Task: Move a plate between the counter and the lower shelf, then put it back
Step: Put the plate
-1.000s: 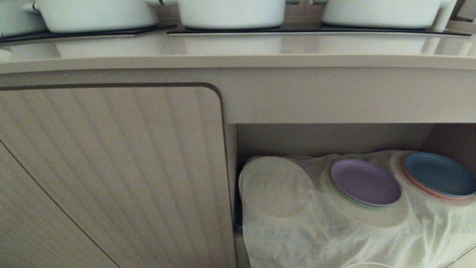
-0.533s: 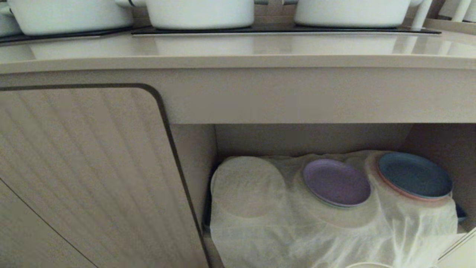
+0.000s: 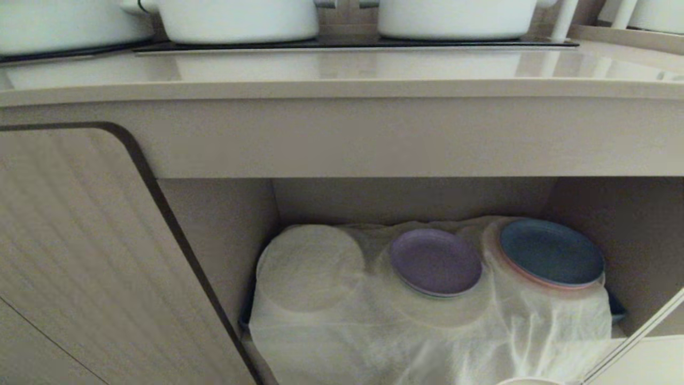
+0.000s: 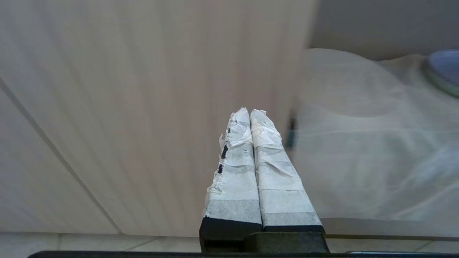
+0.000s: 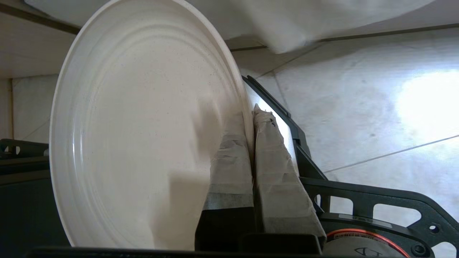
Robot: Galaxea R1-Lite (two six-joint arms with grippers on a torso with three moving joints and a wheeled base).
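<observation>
Pale-beige counter (image 3: 342,80) spans the head view at twelve o'clock, carrying white pots (image 3: 238,18) on black hob panels (image 3: 352,44). At nine o'clock, a ribbed cabinet door (image 3: 69,240). The left gripper (image 4: 250,111), fingers pressed together and holding nothing, points at that door's face. From centre toward three o'clock, the lower shelf (image 3: 417,198) stands open, its floor draped in white gauzy cloth (image 3: 427,331). On the cloth, left to right: a cloth-covered round mound (image 3: 310,267), a purple plate (image 3: 435,262), a blue plate (image 3: 551,252). The right gripper (image 5: 250,113) is clamped on the rim of the cream plate (image 5: 143,125), held on edge above a tiled floor (image 5: 358,107), below the cloth's hanging hem.
</observation>
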